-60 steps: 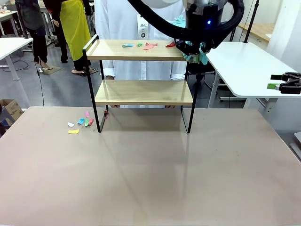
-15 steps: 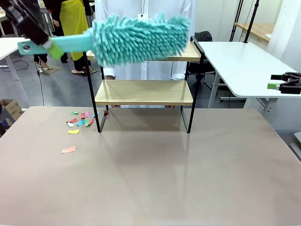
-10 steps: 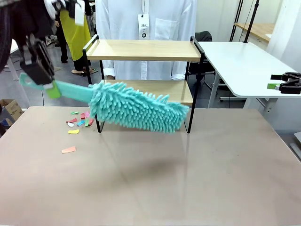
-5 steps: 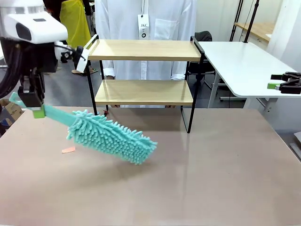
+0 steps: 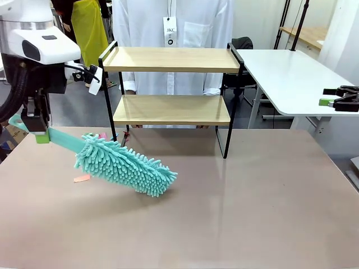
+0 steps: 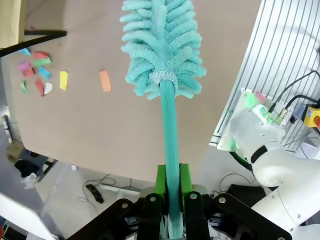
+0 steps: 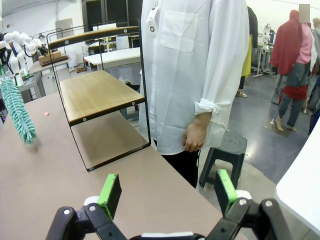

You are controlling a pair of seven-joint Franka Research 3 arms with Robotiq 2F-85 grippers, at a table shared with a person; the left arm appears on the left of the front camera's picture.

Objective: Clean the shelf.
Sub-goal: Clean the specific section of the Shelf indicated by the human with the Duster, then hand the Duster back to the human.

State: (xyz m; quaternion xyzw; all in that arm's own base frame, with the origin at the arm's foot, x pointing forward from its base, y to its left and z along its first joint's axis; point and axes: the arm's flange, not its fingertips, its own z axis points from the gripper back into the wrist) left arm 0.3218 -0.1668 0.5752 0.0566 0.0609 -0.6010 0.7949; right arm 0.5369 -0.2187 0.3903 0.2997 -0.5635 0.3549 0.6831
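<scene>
Left gripper (image 6: 170,197) pinching fluffy teal microfibre duster's (image 5: 124,166) smooth plastic handle | right gripper (image 7: 165,192) spread wide | two-tier wooden shelf with black frame (image 5: 171,84) at table's far edge.

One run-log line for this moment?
left gripper: shut on duster handle | right gripper: open | shelf: boards bare | paper scraps: on table

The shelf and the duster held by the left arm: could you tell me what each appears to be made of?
Shelf: two light boards with a wood-grain look, possibly laminate, in a thin matte black frame, likely metal. Duster: teal head of soft chenille-like fingers, probably microfibre; its smooth teal handle looks plastic, clamped in the left gripper.
</scene>
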